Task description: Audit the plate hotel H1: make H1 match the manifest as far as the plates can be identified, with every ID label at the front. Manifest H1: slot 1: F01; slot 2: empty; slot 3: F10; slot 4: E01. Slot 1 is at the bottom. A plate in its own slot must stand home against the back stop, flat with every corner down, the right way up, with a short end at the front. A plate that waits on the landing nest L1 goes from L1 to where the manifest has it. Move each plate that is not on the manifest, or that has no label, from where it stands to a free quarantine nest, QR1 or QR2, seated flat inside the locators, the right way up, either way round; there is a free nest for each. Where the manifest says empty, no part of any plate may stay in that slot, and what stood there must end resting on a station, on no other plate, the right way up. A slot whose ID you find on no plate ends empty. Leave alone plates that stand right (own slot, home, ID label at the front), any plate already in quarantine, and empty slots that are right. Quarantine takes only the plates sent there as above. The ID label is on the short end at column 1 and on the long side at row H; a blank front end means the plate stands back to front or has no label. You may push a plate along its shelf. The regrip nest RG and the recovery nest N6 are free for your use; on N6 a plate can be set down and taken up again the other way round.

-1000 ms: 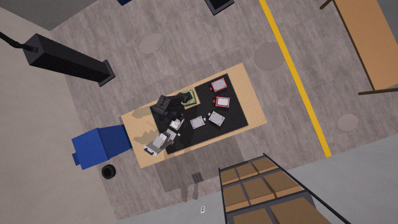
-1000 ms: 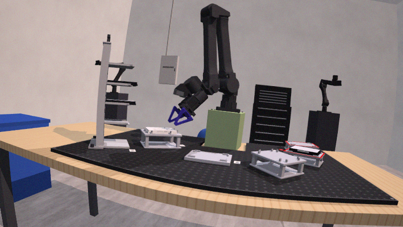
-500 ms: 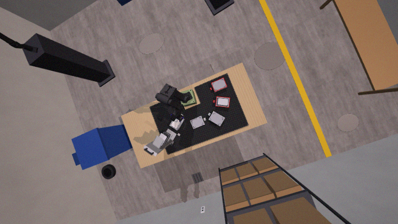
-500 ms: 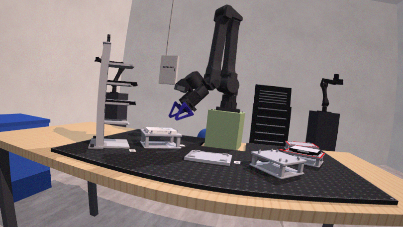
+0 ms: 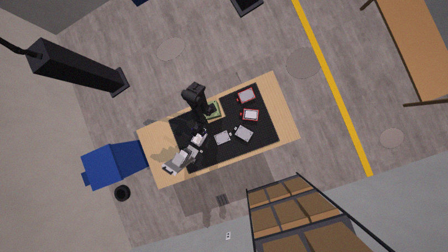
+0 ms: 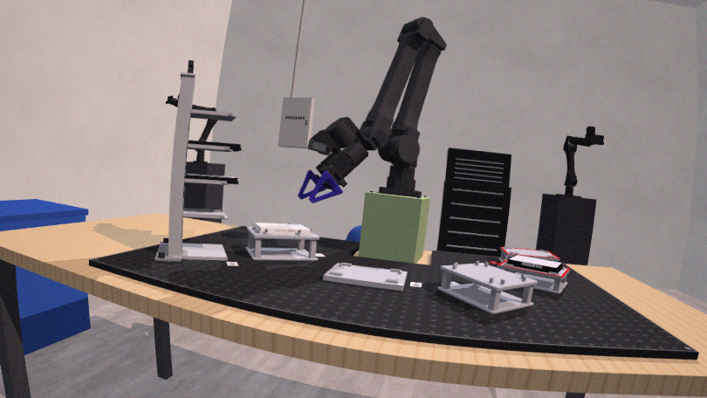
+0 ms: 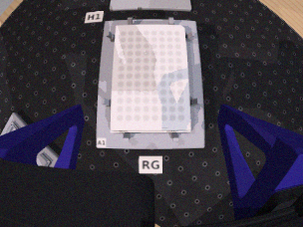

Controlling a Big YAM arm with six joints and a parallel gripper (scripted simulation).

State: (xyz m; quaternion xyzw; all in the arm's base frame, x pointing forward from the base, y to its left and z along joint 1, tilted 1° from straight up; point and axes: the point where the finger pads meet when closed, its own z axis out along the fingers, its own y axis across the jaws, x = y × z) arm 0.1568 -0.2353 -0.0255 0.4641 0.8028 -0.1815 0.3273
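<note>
A white well plate lies flat on a raised grey nest just in front of the plate hotel H1. A tag reading RG lies on the mat at the nest's near edge, and a tag reading H1 lies at its far left corner. My gripper is open and empty. It hangs well above the plate, with one blue finger to each side of the nest in the wrist view. The hotel's shelves show edge-on, and I cannot tell what they hold.
A flat grey nest and a raised grey nest stand bare mid-mat. Two red-rimmed quarantine nests stand at the far right; the nearer holds a plate. The arm stands on a green pedestal.
</note>
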